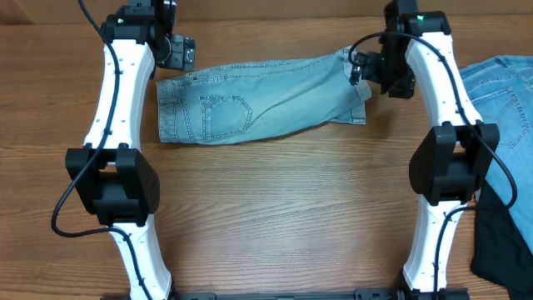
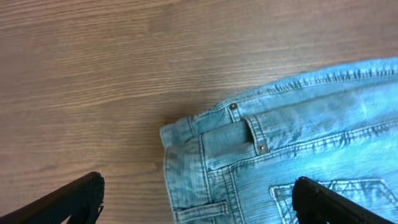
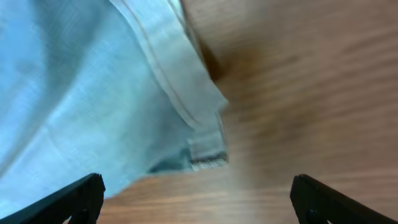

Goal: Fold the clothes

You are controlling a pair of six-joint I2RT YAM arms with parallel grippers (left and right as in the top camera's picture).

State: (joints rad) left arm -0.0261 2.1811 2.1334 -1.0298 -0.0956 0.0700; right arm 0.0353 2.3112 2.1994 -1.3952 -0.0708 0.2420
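shorts (image 1: 262, 96) flat on worktop (image 1: 275, 217) | left tool (image 2: 199, 199) by waistband, right tool (image 3: 196, 199) by cuff: both spread, empty | right wrist view blurred

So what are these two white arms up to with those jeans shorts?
Two white robot arms are folding clothes. A pair of pale, faded light-blue denim shorts lies on the brown wooden table, apparently already folded in half lengthwise. The left gripper hovers open over the waistband corner, and the right gripper hovers open over the hemmed cuffs. Neither holds the cloth. Darker medium-blue jeans and a black garment wait at the table's right edge.
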